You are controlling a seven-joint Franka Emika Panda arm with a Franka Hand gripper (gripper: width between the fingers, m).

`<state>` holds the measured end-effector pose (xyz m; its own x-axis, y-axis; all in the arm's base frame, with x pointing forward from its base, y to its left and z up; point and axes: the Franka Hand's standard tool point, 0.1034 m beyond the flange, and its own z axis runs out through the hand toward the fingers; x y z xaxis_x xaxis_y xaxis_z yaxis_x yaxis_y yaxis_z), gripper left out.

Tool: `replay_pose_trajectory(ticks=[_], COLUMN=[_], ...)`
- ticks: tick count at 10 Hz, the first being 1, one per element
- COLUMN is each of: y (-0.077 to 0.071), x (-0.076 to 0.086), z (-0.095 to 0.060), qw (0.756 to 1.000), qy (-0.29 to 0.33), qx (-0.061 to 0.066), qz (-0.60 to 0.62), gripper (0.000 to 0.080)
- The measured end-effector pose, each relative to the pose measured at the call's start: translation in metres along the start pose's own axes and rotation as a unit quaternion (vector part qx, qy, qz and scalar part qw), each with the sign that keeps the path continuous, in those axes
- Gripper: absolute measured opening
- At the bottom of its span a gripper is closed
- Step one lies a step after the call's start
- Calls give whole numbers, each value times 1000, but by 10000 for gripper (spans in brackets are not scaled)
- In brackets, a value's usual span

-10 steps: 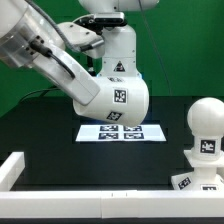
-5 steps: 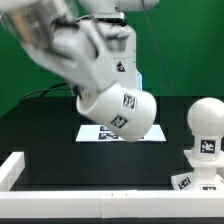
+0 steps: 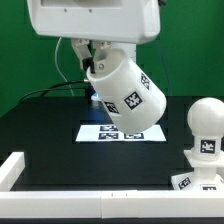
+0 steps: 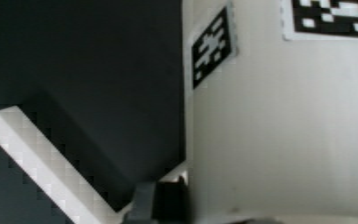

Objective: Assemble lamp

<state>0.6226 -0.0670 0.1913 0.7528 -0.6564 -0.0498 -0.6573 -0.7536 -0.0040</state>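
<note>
The white tapered shade [image 3: 127,93] with black-and-white tags hangs tilted in the air, above the marker board [image 3: 122,132]. My gripper [image 3: 92,58] holds it at its upper narrow end, its fingers visible under the arm's wrist. In the wrist view the shade [image 4: 282,130] fills one side, with a dark finger [image 4: 167,198] pressed against its wall. The round-headed bulb [image 3: 205,127] stands on the square base [image 3: 197,180] at the exterior view's right, apart from the shade.
A white rail [image 3: 90,203] runs along the front of the black table, with a corner piece [image 3: 12,167] at the exterior view's left; it also shows in the wrist view [image 4: 43,160]. A green wall is behind.
The arm has swung upward and turned, lifting the shade higher and tilting it, with its wide end now pointing down toward the exterior view's right.
</note>
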Motion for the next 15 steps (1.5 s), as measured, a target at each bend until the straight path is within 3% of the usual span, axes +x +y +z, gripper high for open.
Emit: replay_pose_trajectory(ticks=[2,3,6,7,9,13,14,15], y=[-15,-24,-42,-48,-63,-66,-75,-86], x=[-5,-12,-23,-30,-49,-51,-60,-71], z=[2,-3,-34,-37,-38,-35,-32,-27], qw=[998,995,983,981,983,983,980,978], qy=[60,88,159,168,154,153,163,164], qx=[26,15,40,49,45,45,29,23], qz=[-12,-47,-85,-85,-91,-96,-112,-131], gripper=[45,45,45,45,45,45,45,45])
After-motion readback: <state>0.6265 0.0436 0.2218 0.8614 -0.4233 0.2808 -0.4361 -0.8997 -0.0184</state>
